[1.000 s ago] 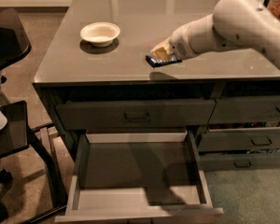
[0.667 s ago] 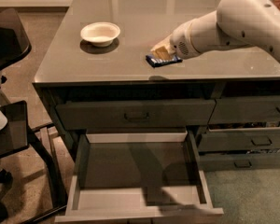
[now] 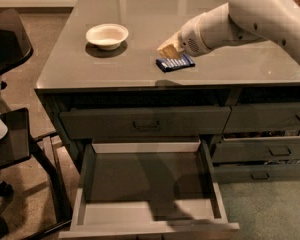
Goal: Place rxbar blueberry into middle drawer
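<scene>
**Q:** Which parts are hidden, cropped or hard to make out?

**A:** The arm (image 3: 250,19) is cut by the right and upper edges, so its base is not seen. The end effector (image 3: 169,50) is largely masked by the white wrist housing. Only a tan tip is shown, and whether it is wide, narrow or closed on anything cannot be told. The right-column drawers (image 3: 270,151) are cropped at the right edge, and the front of the middle drawer (image 3: 140,211) is cropped at the bottom. White marks are seen on the rxbar blueberry (image 3: 176,63) but cannot be read.

**Q:** How is the arm posed, and where is the bar located?

**A:** The arm is extended from the upper right, sloped down and leftward over the bench (image 3: 90,69). The end effector is held at the bar's upper left edge; contact cannot be confirmed. The bar is laid flat on the bench near its front edge, right of the white bowl (image 3: 107,35) and well apart from it. The middle drawer is shown pulled out below the shallow top drawer (image 3: 145,122)
</scene>
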